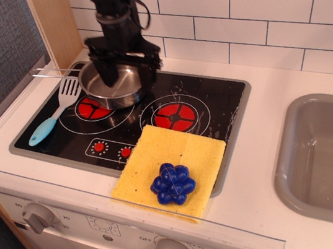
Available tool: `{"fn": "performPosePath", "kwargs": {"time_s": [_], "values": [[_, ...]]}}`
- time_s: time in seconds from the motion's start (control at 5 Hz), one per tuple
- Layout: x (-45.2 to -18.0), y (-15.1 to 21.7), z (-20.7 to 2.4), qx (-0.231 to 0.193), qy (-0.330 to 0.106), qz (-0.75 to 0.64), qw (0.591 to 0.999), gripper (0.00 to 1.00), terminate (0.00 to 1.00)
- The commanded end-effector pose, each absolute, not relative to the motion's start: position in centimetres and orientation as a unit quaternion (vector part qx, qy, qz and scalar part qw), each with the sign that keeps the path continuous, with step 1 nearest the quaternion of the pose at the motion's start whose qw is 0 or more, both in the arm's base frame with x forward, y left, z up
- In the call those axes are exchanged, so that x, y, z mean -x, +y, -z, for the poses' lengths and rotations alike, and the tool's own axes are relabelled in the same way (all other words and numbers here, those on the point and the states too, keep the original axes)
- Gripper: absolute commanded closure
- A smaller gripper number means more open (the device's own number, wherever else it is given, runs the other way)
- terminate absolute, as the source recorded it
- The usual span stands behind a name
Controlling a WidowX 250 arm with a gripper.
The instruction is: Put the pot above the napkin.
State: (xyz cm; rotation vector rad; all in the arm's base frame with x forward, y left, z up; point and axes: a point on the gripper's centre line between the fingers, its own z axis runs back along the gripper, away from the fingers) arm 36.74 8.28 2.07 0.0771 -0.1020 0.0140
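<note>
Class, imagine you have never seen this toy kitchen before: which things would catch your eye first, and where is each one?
The bright yellow napkin at the front edge of the black stovetop stands out most, with a blue cluster of toy grapes lying on it. Next is the black robot arm at the back left, its pincer lowered over the shiny silver pot on the rear-left burner. A light blue spatula lies left of the pot.
</note>
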Motion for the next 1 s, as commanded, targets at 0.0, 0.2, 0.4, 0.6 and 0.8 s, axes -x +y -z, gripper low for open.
{"fn": "performPosePath", "kwargs": {"time_s": [0.0,0.2,0.4,0.6,0.8], "values": [[-37.4,7.5,-3.2,-0.032,-0.083,0.014,0.996,0.00,0.00],[-37.1,7.0,-4.7,-0.029,-0.102,0.021,0.994,1.00,0.00],[-36.9,6.5,-6.7,-0.028,-0.126,0.030,0.991,1.00,0.00],[-36.8,6.5,-8.8,-0.024,-0.149,0.034,0.988,1.00,0.00],[-35.7,6.4,-12.3,-0.020,-0.188,0.039,0.981,1.00,0.00]]}}
